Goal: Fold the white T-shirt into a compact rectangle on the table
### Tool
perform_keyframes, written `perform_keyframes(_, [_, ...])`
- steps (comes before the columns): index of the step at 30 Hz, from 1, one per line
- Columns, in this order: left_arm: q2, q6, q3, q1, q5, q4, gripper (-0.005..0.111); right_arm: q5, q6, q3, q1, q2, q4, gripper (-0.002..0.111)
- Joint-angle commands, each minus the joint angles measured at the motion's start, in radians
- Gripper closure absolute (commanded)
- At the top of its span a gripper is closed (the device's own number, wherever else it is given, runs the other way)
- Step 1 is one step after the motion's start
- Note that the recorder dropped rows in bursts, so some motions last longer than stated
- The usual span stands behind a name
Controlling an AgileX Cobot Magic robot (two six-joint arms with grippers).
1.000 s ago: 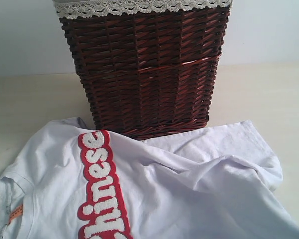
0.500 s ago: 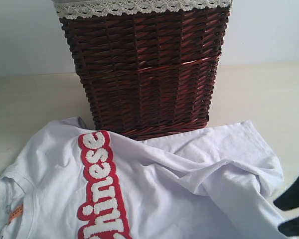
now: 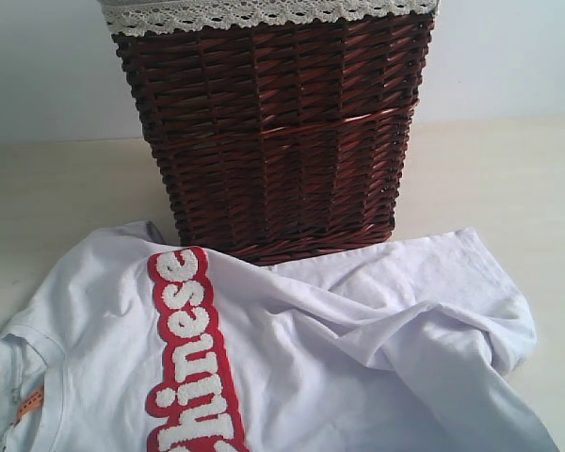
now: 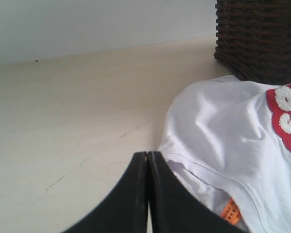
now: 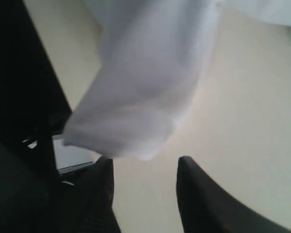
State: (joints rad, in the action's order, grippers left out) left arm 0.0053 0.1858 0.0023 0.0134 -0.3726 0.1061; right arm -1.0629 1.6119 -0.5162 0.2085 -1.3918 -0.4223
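The white T-shirt [image 3: 301,358] lies rumpled on the cream table [image 3: 56,198], its red band with fuzzy white letters [image 3: 188,348] facing up and the orange neck tag [image 3: 28,403] at the lower left. In the left wrist view my left gripper [image 4: 148,154] is shut and empty, just beside the shirt's collar [image 4: 203,170] and tag [image 4: 230,211]. The right wrist view shows my right gripper [image 5: 144,162] open over bare table, a hanging fold of the shirt [image 5: 145,92] just beyond its fingertips. Only a dark sliver at the exterior view's right edge shows the right arm.
A tall dark wicker basket [image 3: 273,132] with white lace trim [image 3: 264,13] stands directly behind the shirt, touching its back edge. A pale wall [image 3: 38,66] rises behind the table. Dark equipment [image 5: 19,97] borders the table in the right wrist view.
The right gripper appeared at the exterior view's lower right half a second ago and has since pulled back almost out of frame. The shirt's right side is slightly more bunched than one second ago.
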Motion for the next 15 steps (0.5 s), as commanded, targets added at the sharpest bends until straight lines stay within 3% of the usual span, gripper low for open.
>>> perform_keyframes(1, [-0.005, 0.002, -0.002, -0.003, 0.010, 0.006, 0.107, -0.093, 0.104, 0.003, 0.007, -0.021, -0.013, 0.066])
perform_keyframes(6, [-0.005, 0.002, -0.002, -0.003, 0.010, 0.006, 0.107, 0.001, 0.113, 0.003, 0.007, -0.019, -0.039, 0.061])
perform_keyframes(12, [-0.005, 0.002, -0.002, -0.003, 0.010, 0.006, 0.107, 0.049, 0.113, 0.003, 0.007, -0.112, -0.128, 0.063])
perform_keyframes(14, [-0.005, 0.002, -0.002, -0.003, 0.010, 0.006, 0.107, 0.069, 0.143, 0.003, 0.007, -0.131, -0.169, 0.080])
perform_keyframes(15, [-0.005, 0.002, -0.002, -0.003, 0.010, 0.006, 0.107, 0.071, 0.166, 0.000, 0.007, -0.129, -0.169, 0.099])
